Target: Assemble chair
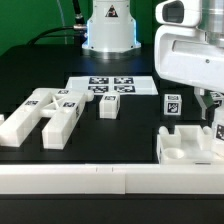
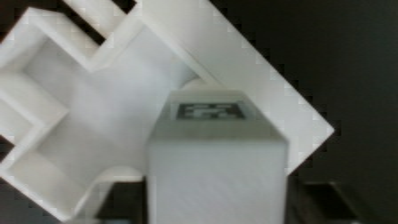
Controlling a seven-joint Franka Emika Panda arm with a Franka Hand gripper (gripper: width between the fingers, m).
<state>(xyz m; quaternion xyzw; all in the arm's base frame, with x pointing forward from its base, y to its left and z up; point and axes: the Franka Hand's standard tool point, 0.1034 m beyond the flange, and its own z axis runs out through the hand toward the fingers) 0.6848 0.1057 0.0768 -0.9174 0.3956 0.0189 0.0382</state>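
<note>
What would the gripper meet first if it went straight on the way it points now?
Probably the white block with a black marker on top, just below the large glossy white gripper, which points down at it; the gap's depth is unclear.

The black tabletop (image 1: 140, 128) carries the marker board (image 1: 112, 86) toward its far edge, long bars (image 1: 25, 116) by the exterior view's left edge, a small cube (image 1: 110, 107) centrally, and the slotted seat block (image 1: 188, 146) near the front edge.
</note>
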